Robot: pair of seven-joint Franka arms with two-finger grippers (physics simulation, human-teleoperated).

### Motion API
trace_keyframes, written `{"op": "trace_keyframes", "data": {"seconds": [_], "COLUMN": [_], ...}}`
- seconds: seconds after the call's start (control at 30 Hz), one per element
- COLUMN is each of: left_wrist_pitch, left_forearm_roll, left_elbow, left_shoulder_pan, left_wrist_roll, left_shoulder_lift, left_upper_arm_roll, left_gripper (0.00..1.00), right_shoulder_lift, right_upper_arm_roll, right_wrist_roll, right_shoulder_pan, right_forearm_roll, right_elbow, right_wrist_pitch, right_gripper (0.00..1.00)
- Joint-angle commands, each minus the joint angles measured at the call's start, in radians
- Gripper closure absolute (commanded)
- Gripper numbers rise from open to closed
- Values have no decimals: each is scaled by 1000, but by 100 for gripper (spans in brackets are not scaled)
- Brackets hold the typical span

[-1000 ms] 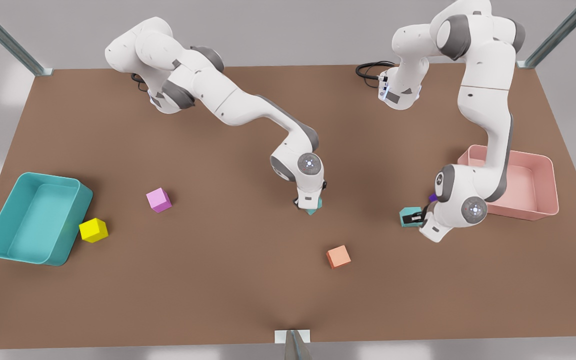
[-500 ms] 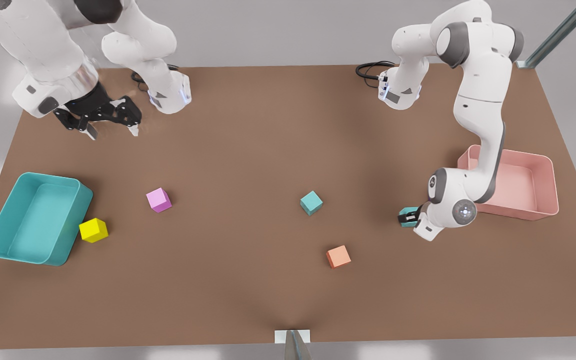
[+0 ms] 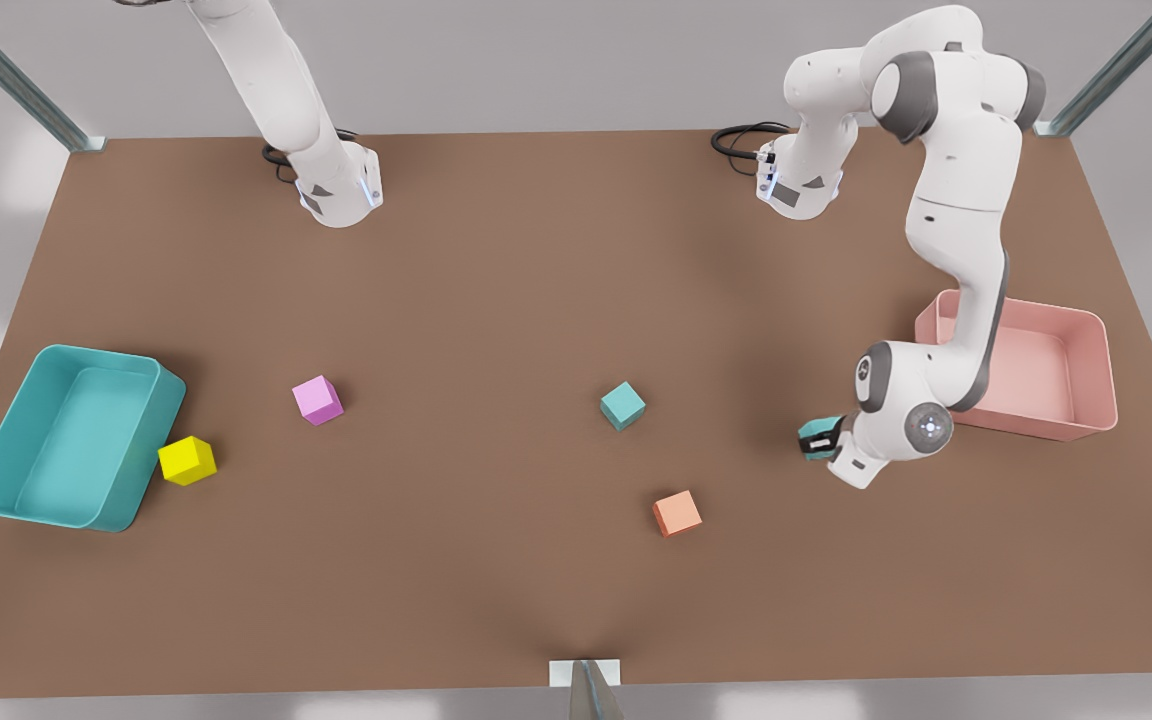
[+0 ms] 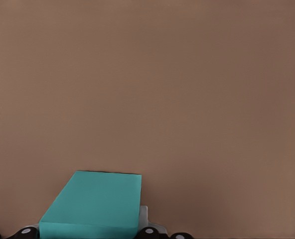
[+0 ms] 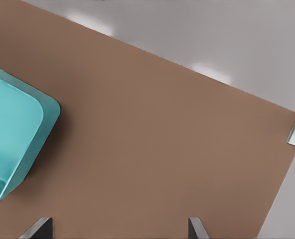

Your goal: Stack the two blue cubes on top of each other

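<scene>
Front view: left gripper (image 3: 826, 438) pinching blue cube (image 3: 816, 437) | other blue cube (image 3: 622, 405) well apart | right gripper (image 5: 120, 230) apparently spread.

My left gripper (image 3: 820, 438) sits beside the pink bin (image 3: 1086, 330), closed on a teal cube (image 3: 814, 432) that my wrist and fingers partly cover. In my left wrist view that cube (image 4: 95, 204) is cut by the frame edge, as is a purple sliver at the corner. My right gripper's fingertips (image 5: 40, 227) barely poke in, spread apart, near the cropped teal bin (image 5: 18, 134).
</scene>
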Motion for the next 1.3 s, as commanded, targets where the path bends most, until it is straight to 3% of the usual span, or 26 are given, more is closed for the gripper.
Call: {"op": "trace_keyframes", "data": {"seconds": [0.0, 0.1, 0.17, 0.23, 0.47, 0.57, 0.7, 1.27], "left_wrist_pitch": [-114, -317, -347, -333, -268, -205, -103, -117], "left_forearm_roll": [0, -2, -2, 0, -2, 19, 72, 98], "left_elbow": [32, 158, 158, 184, 287, 302, 302, 256], "left_shoulder_pan": [-12, -133, -159, -196, -429, -446, -438, -450], "left_wrist_roll": [-45, -192, -303, -438, -718, -718, -708, -735], "left_shoulder_lift": [-28, -53, -88, -79, -33, 27, 98, 99], "left_upper_arm_roll": [-4, -14, -99, -182, -182, -178, -172, -170], "left_gripper": [28, 27, 27, 27, 27, 27, 27, 27], "right_shoulder_lift": [101, 124, 133, 101, 23, 29, 29, 54], "right_upper_arm_roll": [-43, -43, -43, -43, -27, -40, -42, -13], "right_wrist_roll": [42, 42, 42, 41, 99, -97, -113, -96], "right_shoulder_pan": [1253, 1250, 1250, 1199, 1158, 1109, 1061, 1077], "right_forearm_roll": [3, 3, 3, 2, 2, 2, 2, 9], "right_elbow": [102, 102, 110, 89, 0, 0, -14, 6], "right_wrist_pitch": [13, 29, 29, -8, -135, -197, -206, -181], "right_gripper": [0, 0, 0, 0, 0, 0, 0, 0]}}
